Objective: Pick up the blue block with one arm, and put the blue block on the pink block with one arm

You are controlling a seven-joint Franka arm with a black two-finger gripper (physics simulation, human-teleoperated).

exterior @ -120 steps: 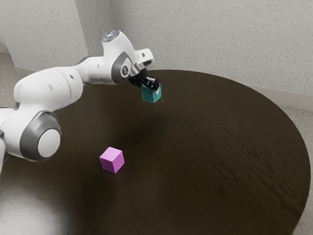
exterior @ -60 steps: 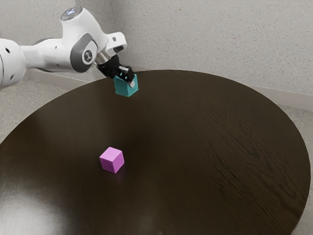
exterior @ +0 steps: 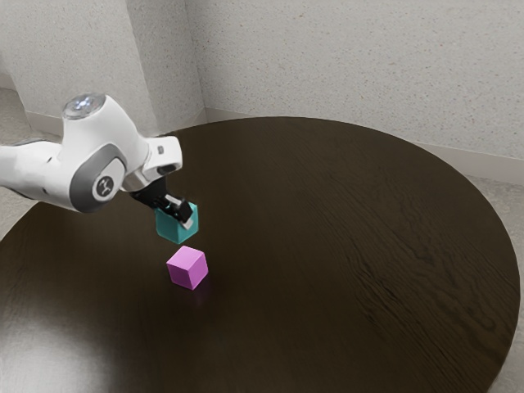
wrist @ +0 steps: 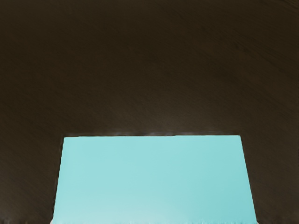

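- The round dark table [exterior: 368,246] takes up most of the exterior view. Its wood grain also runs beyond the held block in the wrist view [wrist: 140,60].
- My arm [exterior: 82,168] comes in from the exterior view's 9 o'clock, with the hand tipped down toward the middle of the tabletop.
- The gripper [exterior: 182,214] hangs over the table with its jaws clenched on the blue block, one black finger on each side.
- The blue block [exterior: 170,228], more teal than blue in these renders, is off the table and carried in the air. In the wrist view its top face [wrist: 154,179] sits just under my hand.
- The pink block [exterior: 187,268] rests on the table on its own. The blue block is close to it, at about 11 o'clock from it in the exterior view, and the two are not touching.
- I judge the pick done and the carry nearly over, so the step in hand is lining up for the placement.
- The next move calls for a small shift toward 5 o'clock to centre the blue block over the pink one. After that comes squaring the faces, a slow descent until they meet, and only then letting go.
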